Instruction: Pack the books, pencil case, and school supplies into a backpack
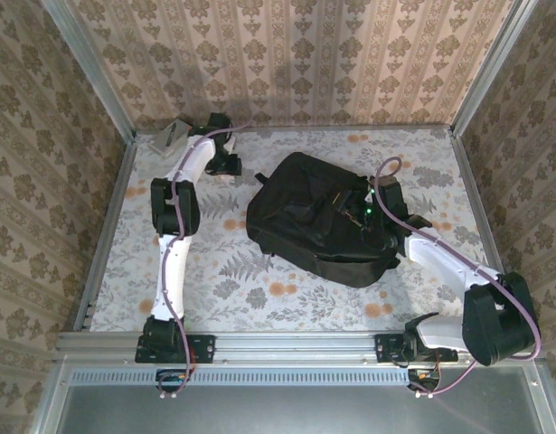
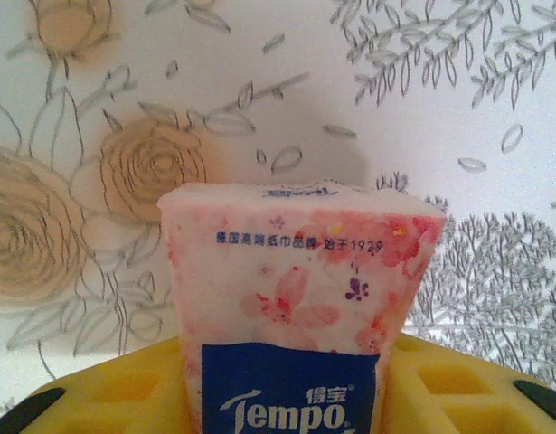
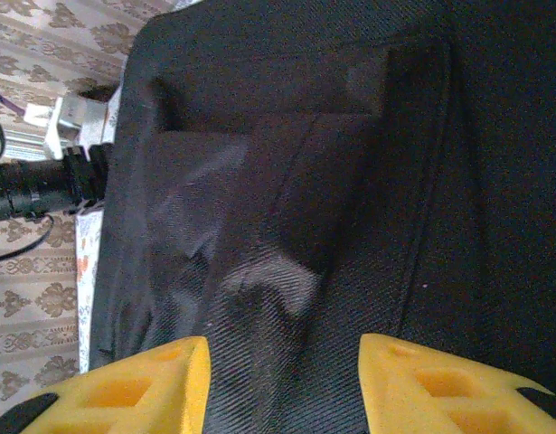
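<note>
The large black backpack [image 1: 305, 217] lies in the middle of the table. My right gripper [image 1: 363, 212] hovers over its right side. In the right wrist view that gripper [image 3: 282, 362] is open, its yellow fingers [image 3: 133, 389] spread on either side of a raised fold of the backpack's black fabric [image 3: 350, 136]. My left gripper [image 1: 225, 163] is at the table's far left, above the floral cloth. It [image 2: 287, 384] is shut on a small pink-white tissue packet [image 2: 296, 271] with a blue square reading Tempo. The paperbacks and the teal block are out of view.
A flat grey object [image 1: 169, 136] rests on the floral cloth in the table's far left corner. Patterned walls and metal rails enclose the table [image 1: 259, 289]. The floral cloth lies bare in front of the backpack and along the left side.
</note>
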Robot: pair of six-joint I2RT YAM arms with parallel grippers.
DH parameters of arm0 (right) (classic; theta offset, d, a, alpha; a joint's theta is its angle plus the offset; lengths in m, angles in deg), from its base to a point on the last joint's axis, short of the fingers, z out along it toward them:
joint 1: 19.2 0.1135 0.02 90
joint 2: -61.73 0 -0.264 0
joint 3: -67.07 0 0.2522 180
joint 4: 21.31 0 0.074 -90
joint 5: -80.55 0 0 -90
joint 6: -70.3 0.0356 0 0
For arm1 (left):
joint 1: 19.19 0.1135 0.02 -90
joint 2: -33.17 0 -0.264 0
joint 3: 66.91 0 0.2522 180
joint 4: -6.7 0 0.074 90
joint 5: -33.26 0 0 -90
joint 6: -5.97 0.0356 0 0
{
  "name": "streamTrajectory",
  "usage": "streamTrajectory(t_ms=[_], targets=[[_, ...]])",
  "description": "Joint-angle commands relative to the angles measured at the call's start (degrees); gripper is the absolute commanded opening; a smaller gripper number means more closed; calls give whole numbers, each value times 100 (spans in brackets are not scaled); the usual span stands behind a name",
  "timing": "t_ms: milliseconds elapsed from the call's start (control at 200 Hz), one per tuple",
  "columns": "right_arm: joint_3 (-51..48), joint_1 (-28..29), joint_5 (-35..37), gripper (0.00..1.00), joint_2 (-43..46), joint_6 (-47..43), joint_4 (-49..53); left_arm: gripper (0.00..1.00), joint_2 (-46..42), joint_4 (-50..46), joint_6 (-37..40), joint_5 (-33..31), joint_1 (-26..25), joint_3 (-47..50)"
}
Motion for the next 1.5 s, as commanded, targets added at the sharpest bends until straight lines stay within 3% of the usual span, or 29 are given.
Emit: streamTrajectory(t_ms=[0, 140, 275, 510, 770, 1040, 1230, 1495], targets=[[172, -16, -156, 50, 338, -248, 180, 46, -936, 119, -78, 161, -48, 437], [457, 99, -390, 54, 543, -618, 396, 50, -2115, 426, -74, 228, -148, 1374], [599, 213, -1065, 55, 699, -743, 233, 54, -3423, 758, 83, 348, -434, 2450], [1127, 354, -1702, 54, 850, -993, 946, 49, -5821, 1609, 848, 301, -1476, 4574], [992, 367, -2725, 53, 1072, -572, 733, 48, -7482, 1995, 1944, 106, -2601, 5885], [811, 593, -3716, 61, 803, -303, 286, 47, -8043, 2575, 3019, -344, -3521, 6606], [808, 814, -3860, 71, 645, -338, 137, 46, -7965, 2628, 3371, -155, -3684, 6623], [1026, 1045, -3960, 71, 280, -288, -110, 44, -7832, 2530, 3459, 56, -3767, 6562]])
